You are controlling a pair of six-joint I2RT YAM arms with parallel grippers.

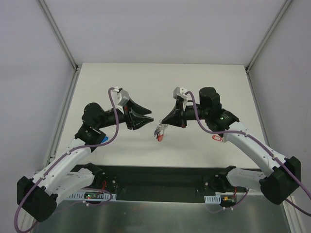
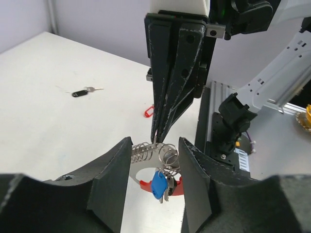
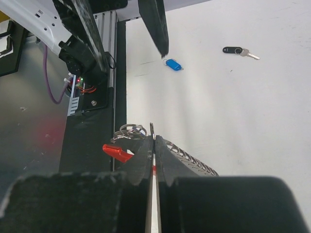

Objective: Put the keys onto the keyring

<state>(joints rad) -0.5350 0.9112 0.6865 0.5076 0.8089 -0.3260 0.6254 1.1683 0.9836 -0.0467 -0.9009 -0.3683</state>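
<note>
Keyring (image 2: 146, 185) hangs above the surface (image 2: 48, 121), its metal coil pinched in the fully closed right jaws. A blue-headed key (image 2: 158, 186) appears to dangle from it. Left jaws stand partly open, inner edges closely flanking the coil. A black key (image 2: 80, 92) lies well beyond them.

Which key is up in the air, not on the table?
The blue-headed key hanging from the keyring; the black key and the other blue key lie on the table.
</note>
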